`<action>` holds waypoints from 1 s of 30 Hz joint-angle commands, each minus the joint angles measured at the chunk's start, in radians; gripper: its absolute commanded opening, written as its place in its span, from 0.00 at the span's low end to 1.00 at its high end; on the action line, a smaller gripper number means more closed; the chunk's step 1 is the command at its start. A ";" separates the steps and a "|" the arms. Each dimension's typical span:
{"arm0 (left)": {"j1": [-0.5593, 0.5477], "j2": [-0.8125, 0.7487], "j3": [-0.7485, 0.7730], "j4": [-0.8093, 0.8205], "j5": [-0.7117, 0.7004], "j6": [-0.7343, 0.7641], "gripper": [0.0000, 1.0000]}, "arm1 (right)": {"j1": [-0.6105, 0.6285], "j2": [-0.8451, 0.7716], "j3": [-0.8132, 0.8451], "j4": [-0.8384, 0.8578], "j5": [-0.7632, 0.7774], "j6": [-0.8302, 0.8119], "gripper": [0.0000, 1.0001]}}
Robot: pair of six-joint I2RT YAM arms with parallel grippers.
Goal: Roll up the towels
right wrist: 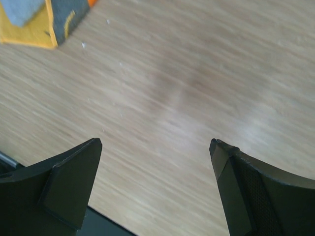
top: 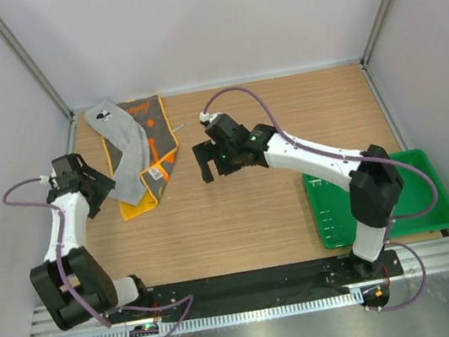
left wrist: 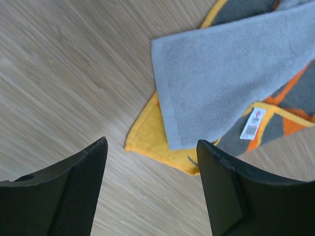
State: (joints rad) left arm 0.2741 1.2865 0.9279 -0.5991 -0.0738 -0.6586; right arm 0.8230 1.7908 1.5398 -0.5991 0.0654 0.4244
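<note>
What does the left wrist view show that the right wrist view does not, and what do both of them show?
Only the left wrist view: the open left gripper, the white label on the dark grey towel, and the hemmed end of the light grey towel lying across it. Only the right wrist view: the open right gripper, above bare wood. Both: the wooden table and a yellow-edged corner of the dark grey towel.

Left claw point(top: 101, 188) open and empty, on the bent left arm point(top: 69, 236). Right claw point(top: 215, 172) open and empty too, on the right arm point(top: 317, 158) stretched far leftward.
</note>
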 commanded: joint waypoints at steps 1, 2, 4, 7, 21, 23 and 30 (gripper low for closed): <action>0.040 0.080 0.049 0.116 0.022 -0.030 0.74 | 0.005 -0.131 -0.078 -0.079 0.057 0.022 1.00; 0.040 0.105 0.054 0.123 -0.001 -0.035 0.73 | 0.005 -0.155 -0.099 -0.082 0.048 0.024 1.00; 0.042 0.141 0.066 0.166 -0.007 -0.042 0.70 | 0.005 -0.183 -0.156 -0.084 0.033 0.025 1.00; 0.045 0.229 0.092 0.189 -0.043 -0.053 0.70 | 0.005 -0.234 -0.211 -0.073 0.036 0.014 1.00; -0.039 0.525 0.218 0.248 -0.104 -0.085 0.57 | 0.005 -0.393 -0.325 -0.105 0.063 -0.041 1.00; -0.056 0.534 0.216 0.245 -0.144 -0.096 0.57 | 0.004 -0.393 -0.325 -0.114 0.077 -0.044 1.00; -0.072 0.577 0.219 0.246 -0.181 -0.115 0.35 | 0.005 -0.410 -0.328 -0.139 0.091 -0.052 1.00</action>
State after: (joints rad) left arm 0.1967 1.8290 1.1301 -0.3695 -0.2230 -0.7551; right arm 0.8272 1.4235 1.2125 -0.7238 0.1337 0.3939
